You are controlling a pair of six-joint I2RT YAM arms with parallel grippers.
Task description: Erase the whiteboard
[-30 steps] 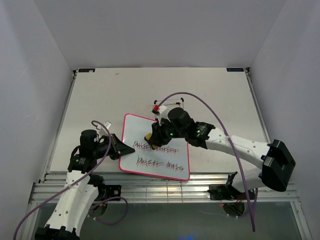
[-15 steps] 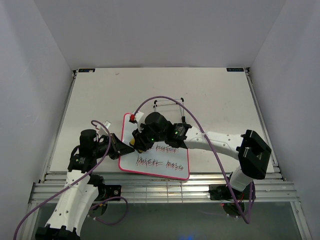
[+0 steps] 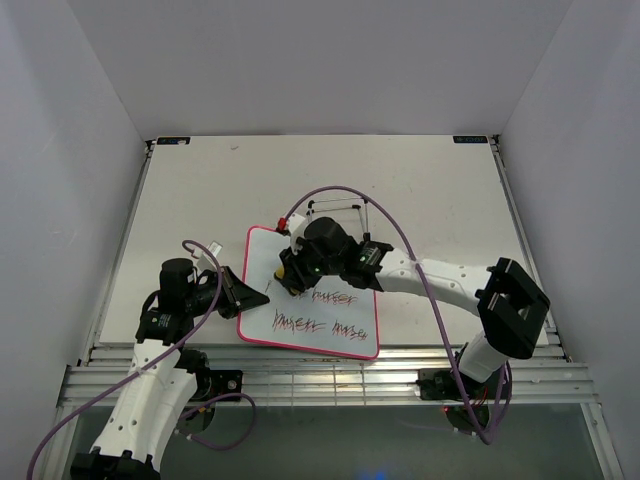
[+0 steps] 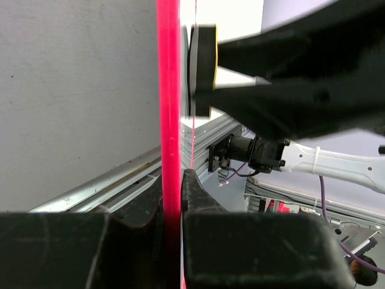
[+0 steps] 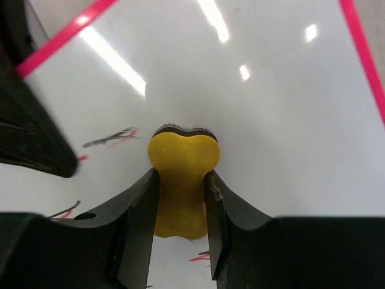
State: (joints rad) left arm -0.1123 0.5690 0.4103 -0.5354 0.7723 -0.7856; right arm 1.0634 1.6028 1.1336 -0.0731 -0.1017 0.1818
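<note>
Whiteboard: held tilted above table, near centre-left; pink frame, red scribbles across near half, far half clean. Likely light, stiff, slick-faced and apt to slide under wiping; best held at frame edge. Left edge clamped between shut jaws of left gripper. Eraser: yellow, pinched in right gripper, pressed on board's left part.
</note>
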